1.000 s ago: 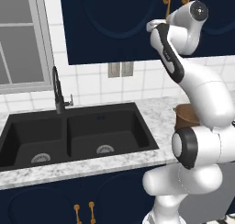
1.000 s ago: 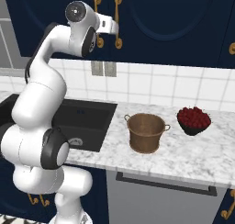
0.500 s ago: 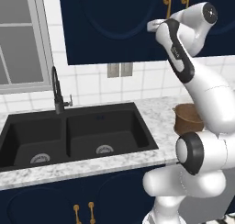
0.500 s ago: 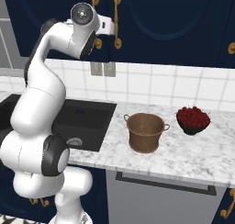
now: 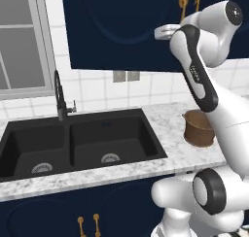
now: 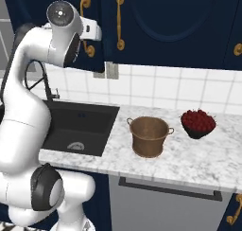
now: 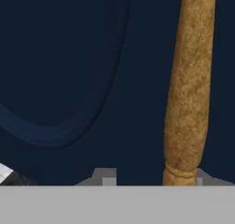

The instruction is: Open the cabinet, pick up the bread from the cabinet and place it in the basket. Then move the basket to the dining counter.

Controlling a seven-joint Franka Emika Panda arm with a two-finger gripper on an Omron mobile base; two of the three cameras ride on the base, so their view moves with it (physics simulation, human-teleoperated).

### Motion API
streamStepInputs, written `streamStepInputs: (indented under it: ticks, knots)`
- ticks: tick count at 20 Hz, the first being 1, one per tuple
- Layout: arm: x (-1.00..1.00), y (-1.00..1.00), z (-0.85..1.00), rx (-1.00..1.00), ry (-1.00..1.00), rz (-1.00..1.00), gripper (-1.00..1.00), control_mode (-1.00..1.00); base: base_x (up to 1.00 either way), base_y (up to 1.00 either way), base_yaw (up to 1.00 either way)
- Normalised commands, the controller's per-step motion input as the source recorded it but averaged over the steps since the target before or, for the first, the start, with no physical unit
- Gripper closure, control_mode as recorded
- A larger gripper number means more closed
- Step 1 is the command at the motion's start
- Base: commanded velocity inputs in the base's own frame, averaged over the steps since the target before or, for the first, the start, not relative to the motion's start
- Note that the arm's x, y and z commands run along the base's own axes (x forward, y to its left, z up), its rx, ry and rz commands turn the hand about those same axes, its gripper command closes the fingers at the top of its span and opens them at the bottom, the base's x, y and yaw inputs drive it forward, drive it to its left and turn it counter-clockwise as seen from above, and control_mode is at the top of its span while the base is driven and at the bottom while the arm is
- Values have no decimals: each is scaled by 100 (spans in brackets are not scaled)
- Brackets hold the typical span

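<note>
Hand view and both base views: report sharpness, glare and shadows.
Hand view: brass handle looms large, its grain soft, against the flat dark cabinet door; no glare. Left base view: even light, black sink dim. Right base view: crisp, soft shadow under the basket.

The arm [image 5: 197, 80] is still raised toward the cabinet [image 5: 121, 27]. Its hand now sits up against the brass handle [image 7: 190, 90]

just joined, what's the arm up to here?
The arm has its gripper raised at the navy wall cabinet, right by a brass door handle. In the hand view the handle sits close in front of the fingertips; whether it is gripped can't be told. The left door looks slightly open. The brown basket stands on the marbled counter beside the black sink, near a bowl of red fruit.
</note>
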Motion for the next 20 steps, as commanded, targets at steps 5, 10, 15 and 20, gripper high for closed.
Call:
streamStepInputs:
  ticks: [5,10,15,20]
  knots:
    - [-100,100,5,-1,1,0,100,-100,0,0,0]
    - [-100,100,1,-4,0,0,100,-100,0,0,0]
    - [-79,100,0,-10,0,0,100,-100,0,0,0]
    - [-51,100,-10,-13,0,0,100,-100,0,0,0]
